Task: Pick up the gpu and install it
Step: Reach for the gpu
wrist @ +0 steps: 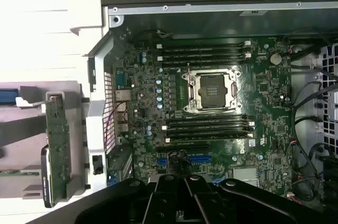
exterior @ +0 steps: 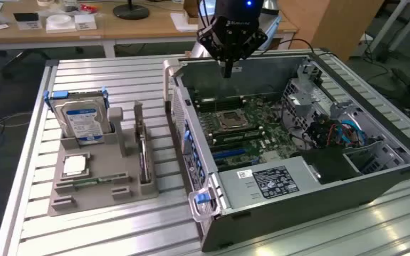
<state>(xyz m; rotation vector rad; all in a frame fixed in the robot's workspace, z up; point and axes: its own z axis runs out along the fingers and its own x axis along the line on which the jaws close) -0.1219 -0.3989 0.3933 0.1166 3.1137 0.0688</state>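
Observation:
The gpu (exterior: 143, 151) stands on edge in a slot of the grey holder (exterior: 102, 198), at the exterior view's left of the open computer case (exterior: 312, 176). In the wrist view the gpu (wrist: 57, 147) shows as a green board edge beside the case wall. My gripper (exterior: 227, 72) hangs above the far end of the case, over the motherboard (exterior: 251, 125), well apart from the gpu. Its fingers are shut together with nothing between them, and in the wrist view the gripper (wrist: 185, 180) points down at the motherboard (wrist: 211, 129) near the blue slots (wrist: 198, 159).
The holder also carries a silver hard drive (exterior: 84, 121), a square chip (exterior: 75, 165) and a memory stick (exterior: 94, 182). Cables and drive bays (exterior: 333, 133) fill the case's right side. A desk with clutter (exterior: 70, 24) stands behind the slatted table (exterior: 105, 77).

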